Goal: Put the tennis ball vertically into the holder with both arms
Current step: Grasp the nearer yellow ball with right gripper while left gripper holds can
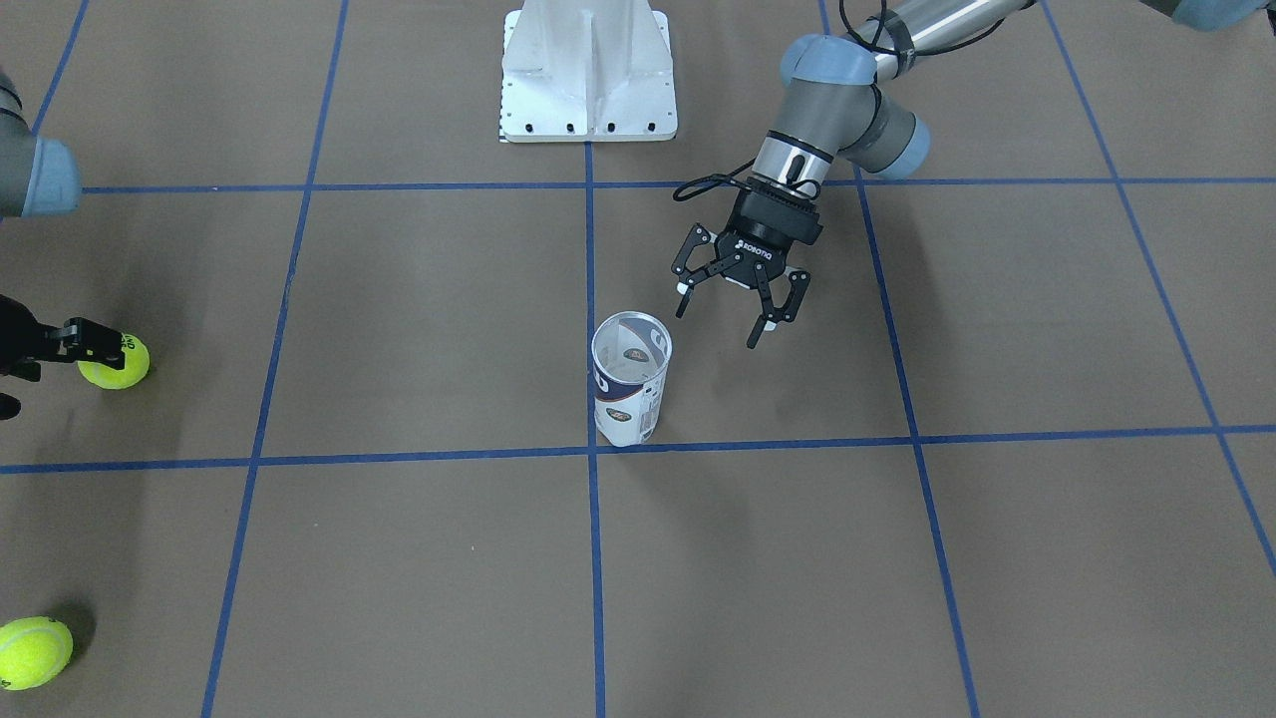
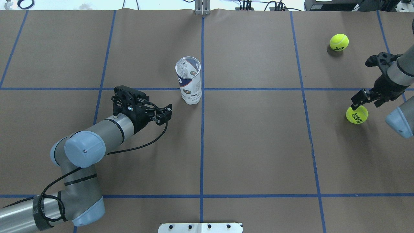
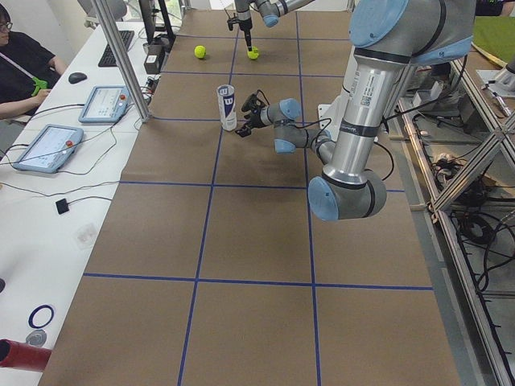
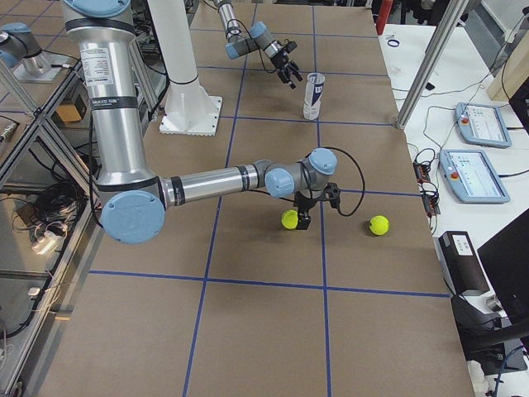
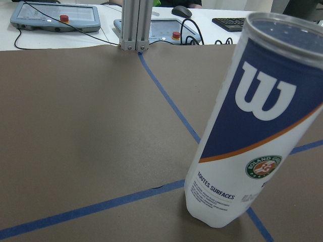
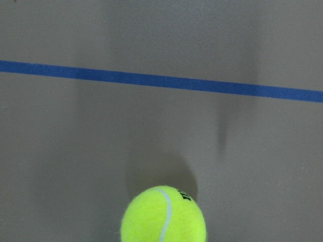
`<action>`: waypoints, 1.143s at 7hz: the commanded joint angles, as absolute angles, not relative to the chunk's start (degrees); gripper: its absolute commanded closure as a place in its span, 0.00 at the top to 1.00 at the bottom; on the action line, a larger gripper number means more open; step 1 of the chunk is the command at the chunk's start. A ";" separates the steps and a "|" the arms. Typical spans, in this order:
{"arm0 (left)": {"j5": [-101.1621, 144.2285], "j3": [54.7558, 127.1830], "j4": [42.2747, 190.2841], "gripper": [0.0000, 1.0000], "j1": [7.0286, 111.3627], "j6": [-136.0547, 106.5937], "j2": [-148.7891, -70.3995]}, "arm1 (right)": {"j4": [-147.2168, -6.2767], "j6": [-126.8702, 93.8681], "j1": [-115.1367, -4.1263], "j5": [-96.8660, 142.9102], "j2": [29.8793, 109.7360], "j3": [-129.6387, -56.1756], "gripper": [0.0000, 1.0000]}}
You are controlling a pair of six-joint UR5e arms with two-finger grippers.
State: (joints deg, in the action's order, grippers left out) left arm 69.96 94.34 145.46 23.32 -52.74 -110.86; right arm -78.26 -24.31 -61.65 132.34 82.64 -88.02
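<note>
Clear, thin plastic makes up the can (image 1: 631, 379), which stands upright with its mouth open near the middle of the bench (image 2: 258, 145), on a crossing of blue tape lines. It looks empty, so I judge it light, tippy on its narrow foot, smooth-walled and easy to knock over or dent. The left arm (image 1: 847, 120) hangs just beside it, jaws spread and touching nothing. The best hold is probably across the labelled wall at mid-height or lower, squeezed gently so the tube does not buckle and the mouth stays round for the drop. The right arm (image 2: 399, 69) is well apart, towards the bench's end, low over a yellow-green ball (image 2: 356, 114). Its jaws appear spread and are not yet pinching it. Felt-covered and springy, that ball should grip well if taken across its widest part, and it will roll if nudged. A second ball (image 2: 339, 42) lies near.
</note>
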 commanded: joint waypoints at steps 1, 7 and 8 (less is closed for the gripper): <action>70.05 94.31 145.46 0.95 23.38 -52.73 -110.39 | -76.38 -24.43 -61.26 132.71 81.39 -86.57 1.00; 69.96 94.22 145.46 0.95 23.38 -52.65 -110.30 | -76.99 -24.43 -59.51 133.94 81.83 -86.75 0.99; 69.96 94.22 145.55 0.95 23.38 -52.73 -110.39 | -76.99 -24.43 -59.15 134.12 82.09 -86.75 0.99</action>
State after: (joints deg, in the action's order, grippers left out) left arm 69.96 94.22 145.50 23.38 -52.70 -110.32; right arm -76.97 -24.43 -59.70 133.78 81.84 -86.74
